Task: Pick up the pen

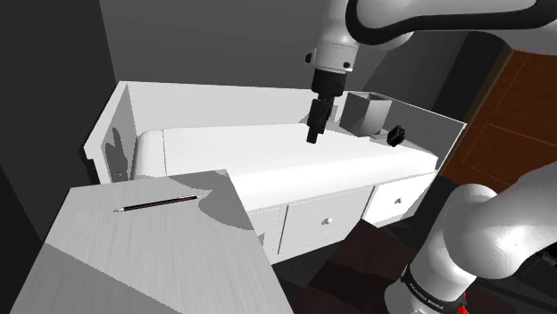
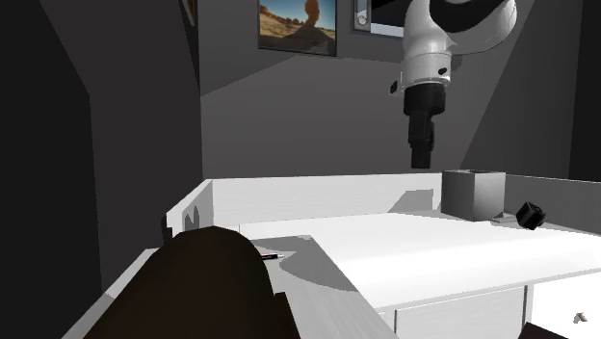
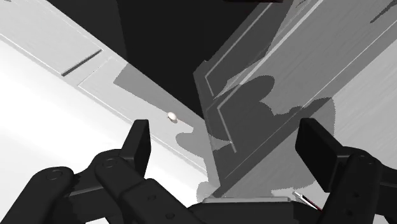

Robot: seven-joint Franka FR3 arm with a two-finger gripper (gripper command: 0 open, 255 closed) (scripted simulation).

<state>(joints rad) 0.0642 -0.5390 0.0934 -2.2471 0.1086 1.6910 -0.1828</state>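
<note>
At the shoulder view's left, your pen lay flat on the grey table. Further right, your gripper hung over the white drawer unit, well apart from the pen, its fingers spread and holding nothing.

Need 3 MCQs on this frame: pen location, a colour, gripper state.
1. The pen lies: A) on the grey table B) on the white top C) on the floor
2. The small object beside the grey box is: A) black B) red C) white
3. The gripper is: A) shut on the pen B) open C) shut on nothing
Answers: 1 A, it lies flat there in the shoulder view; 2 A, plainly black; 3 B, the fingers stand apart in the wrist view.
</note>
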